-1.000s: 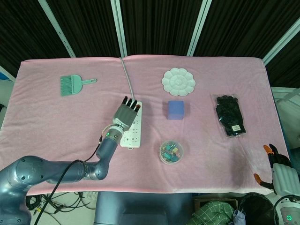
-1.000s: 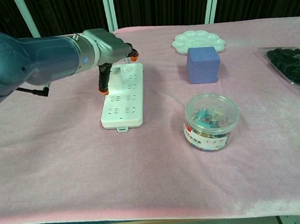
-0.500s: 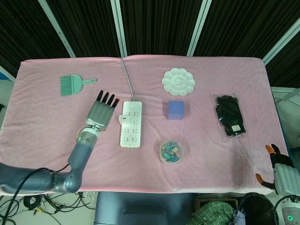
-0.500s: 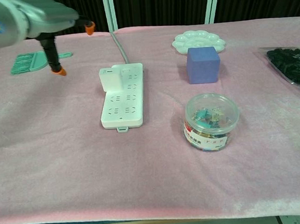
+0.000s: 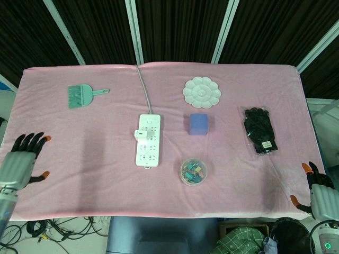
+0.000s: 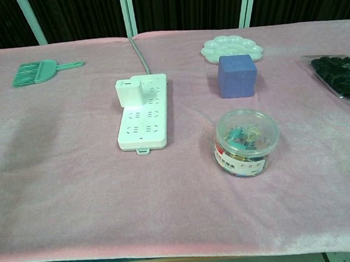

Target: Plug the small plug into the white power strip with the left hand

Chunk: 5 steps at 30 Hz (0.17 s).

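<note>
The white power strip [image 5: 148, 141] [image 6: 143, 112] lies mid-table with its grey cord [image 5: 144, 89] running to the far edge. A small white plug [image 5: 139, 134] [image 6: 126, 92] stands upright in the strip's far left sockets. My left hand [image 5: 21, 160] hovers at the table's left edge, far from the strip, fingers spread and holding nothing. My right hand [image 5: 319, 197] shows at the lower right corner beyond the table, fingers apart and empty. Neither hand appears in the chest view.
A green brush [image 5: 82, 96] [image 6: 40, 72] lies at the far left. A white palette [image 5: 202, 92], a blue cube [image 5: 198, 125] [image 6: 237, 75], a round tub of clips [image 5: 193, 171] [image 6: 247, 141] and a bag of black items [image 5: 259, 130] sit right of the strip.
My left hand has let go of the plug, which stays seated in the strip, and has drawn back left and toward the near edge, leaving the chest view.
</note>
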Motion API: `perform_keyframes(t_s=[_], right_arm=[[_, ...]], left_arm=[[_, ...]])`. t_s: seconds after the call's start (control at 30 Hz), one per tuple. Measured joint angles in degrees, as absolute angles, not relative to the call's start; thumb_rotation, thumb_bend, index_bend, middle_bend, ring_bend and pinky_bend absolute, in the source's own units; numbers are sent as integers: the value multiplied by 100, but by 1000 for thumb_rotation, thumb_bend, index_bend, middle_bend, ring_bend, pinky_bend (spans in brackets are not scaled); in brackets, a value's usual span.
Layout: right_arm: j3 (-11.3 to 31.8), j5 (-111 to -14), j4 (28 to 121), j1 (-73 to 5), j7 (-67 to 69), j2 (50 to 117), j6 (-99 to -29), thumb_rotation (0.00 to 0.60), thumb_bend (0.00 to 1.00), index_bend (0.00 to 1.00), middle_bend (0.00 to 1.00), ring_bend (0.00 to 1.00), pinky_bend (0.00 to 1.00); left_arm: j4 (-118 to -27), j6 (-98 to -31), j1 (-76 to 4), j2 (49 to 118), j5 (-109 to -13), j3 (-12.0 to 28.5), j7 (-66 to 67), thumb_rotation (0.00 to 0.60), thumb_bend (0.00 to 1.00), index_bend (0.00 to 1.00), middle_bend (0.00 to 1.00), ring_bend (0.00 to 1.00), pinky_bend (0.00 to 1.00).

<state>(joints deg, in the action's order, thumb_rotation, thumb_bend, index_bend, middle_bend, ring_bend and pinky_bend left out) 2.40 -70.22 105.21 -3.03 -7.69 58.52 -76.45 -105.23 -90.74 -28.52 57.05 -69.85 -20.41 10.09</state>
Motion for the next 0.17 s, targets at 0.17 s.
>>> perform_keyframes(t_s=[0.17], right_arm=[[243,-7047,10522,-300,-776,5851,-7667,600,192,0,20,152,109]], left_arm=[[-9987,-9541,-2206,5540,-7669,-2348,475,600,168,116,57,0,0]])
